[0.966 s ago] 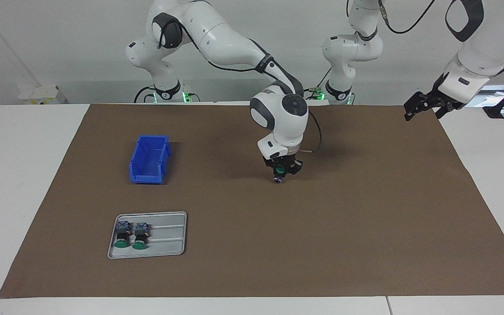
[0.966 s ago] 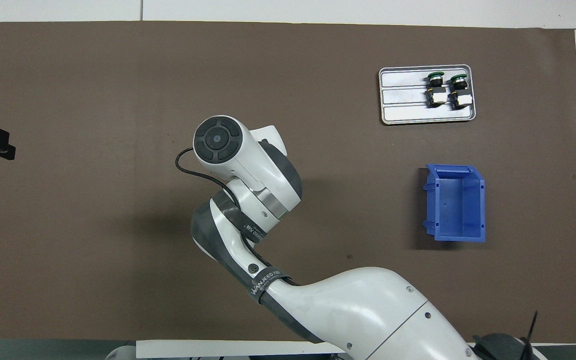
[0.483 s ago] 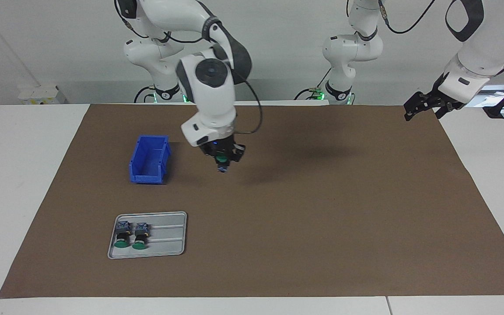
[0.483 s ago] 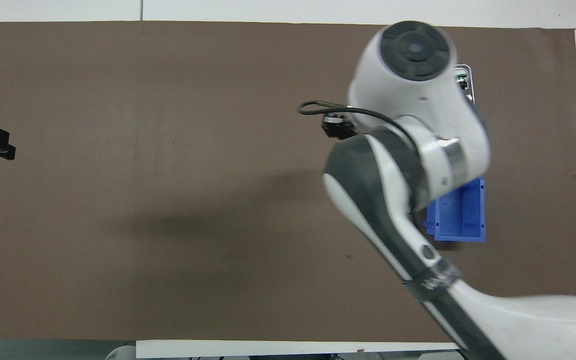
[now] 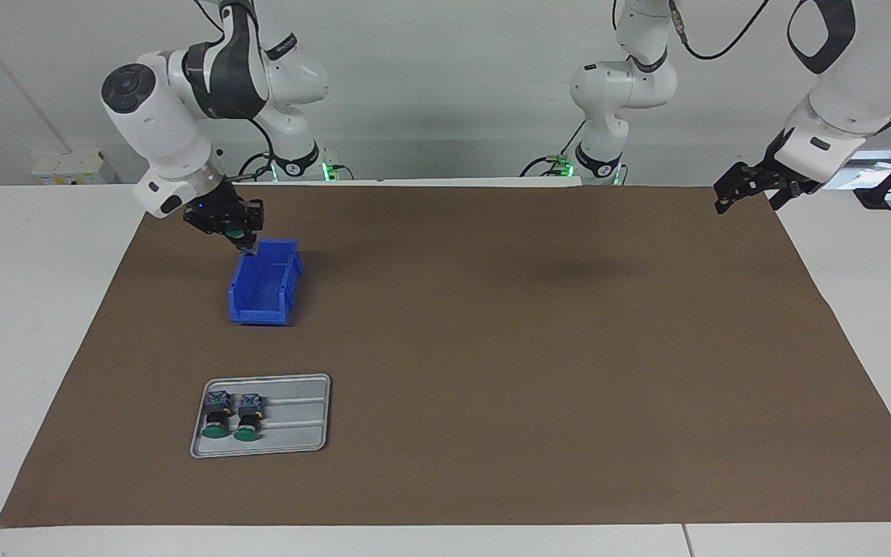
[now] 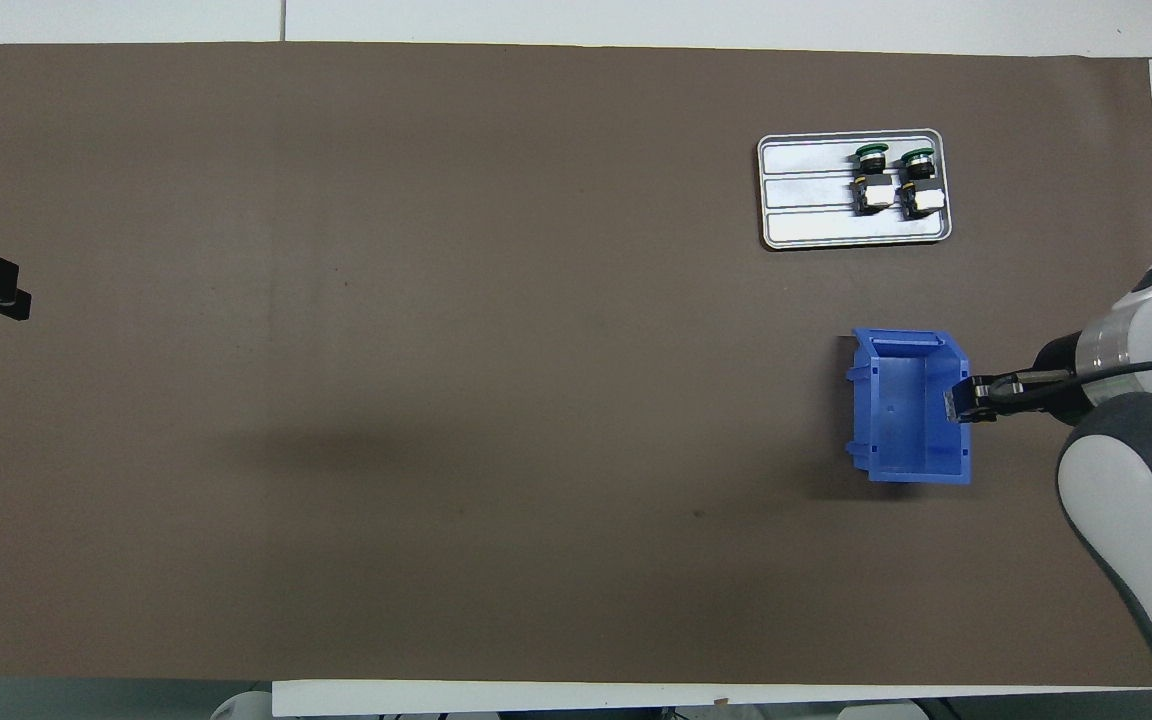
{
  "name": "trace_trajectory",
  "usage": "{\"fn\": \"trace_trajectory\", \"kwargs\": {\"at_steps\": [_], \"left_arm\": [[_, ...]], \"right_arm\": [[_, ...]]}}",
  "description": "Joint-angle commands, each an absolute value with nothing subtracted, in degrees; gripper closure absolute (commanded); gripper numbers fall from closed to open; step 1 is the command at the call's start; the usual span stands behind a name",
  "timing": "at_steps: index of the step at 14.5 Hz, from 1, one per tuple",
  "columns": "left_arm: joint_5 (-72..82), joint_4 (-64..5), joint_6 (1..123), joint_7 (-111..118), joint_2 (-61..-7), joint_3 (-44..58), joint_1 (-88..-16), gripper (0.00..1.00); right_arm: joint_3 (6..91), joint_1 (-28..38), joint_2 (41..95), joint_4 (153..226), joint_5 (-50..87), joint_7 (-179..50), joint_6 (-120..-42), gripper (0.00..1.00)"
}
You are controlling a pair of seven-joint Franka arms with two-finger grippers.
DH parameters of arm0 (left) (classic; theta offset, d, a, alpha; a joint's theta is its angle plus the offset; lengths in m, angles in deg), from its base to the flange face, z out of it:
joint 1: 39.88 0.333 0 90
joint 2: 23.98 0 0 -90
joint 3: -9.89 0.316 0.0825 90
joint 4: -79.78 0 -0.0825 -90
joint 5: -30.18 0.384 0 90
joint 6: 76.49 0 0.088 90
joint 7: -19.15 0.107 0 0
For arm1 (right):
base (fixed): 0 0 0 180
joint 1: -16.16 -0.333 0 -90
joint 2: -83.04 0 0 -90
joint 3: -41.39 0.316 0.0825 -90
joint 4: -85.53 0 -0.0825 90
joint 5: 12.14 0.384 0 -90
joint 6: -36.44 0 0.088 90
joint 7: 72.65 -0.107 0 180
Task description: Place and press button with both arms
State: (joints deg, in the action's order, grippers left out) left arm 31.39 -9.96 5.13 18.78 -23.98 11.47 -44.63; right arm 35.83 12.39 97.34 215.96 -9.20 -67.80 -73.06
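My right gripper [image 5: 240, 234] is shut on a button [image 5: 237, 230] with a green cap and holds it in the air over the rim of the blue bin [image 5: 260, 315] at the side toward the right arm's end of the table. In the overhead view the right gripper [image 6: 966, 403] is over the bin's [image 6: 896, 340] wall toward the right arm's end of the table. Two matching buttons [image 5: 218, 415] [image 5: 247, 418] lie side by side on a grey tray [image 5: 295, 422]. My left gripper [image 5: 733, 197] waits, raised over the mat about midway along the left arm's end.
A brown mat [image 5: 530, 371] covers most of the white table. The tray [image 6: 806, 190] lies farther from the robots than the bin. The green-lit bases [image 5: 596, 166] of my own two arms stand at the robots' edge.
My right arm has swung from the middle of the mat toward its own end, carrying the button to over the blue bin. The left arm has not moved.
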Motion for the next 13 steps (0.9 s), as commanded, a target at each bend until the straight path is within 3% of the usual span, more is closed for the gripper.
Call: {"fn": "trace_trajectory", "kwargs": {"at_steps": [1,10,13], "left_arm": [[31.76,-11.28,6.3,19.06,-23.1,11.21,-44.01,0.0],[31.76,-11.28,6.3,19.06,-23.1,11.21,-44.01,0.0],[31.76,-11.28,6.3,19.06,-23.1,11.21,-44.01,0.0]], "right_arm": [[36.91,13.25,97.72,221.13,-8.71,-64.76,-79.19,1.0],[37.0,13.08,88.4,223.08,-8.71,-62.63,-91.17,0.95],[37.0,12.82,88.4,222.64,-8.71,-63.85,-90.47,0.68]]}}
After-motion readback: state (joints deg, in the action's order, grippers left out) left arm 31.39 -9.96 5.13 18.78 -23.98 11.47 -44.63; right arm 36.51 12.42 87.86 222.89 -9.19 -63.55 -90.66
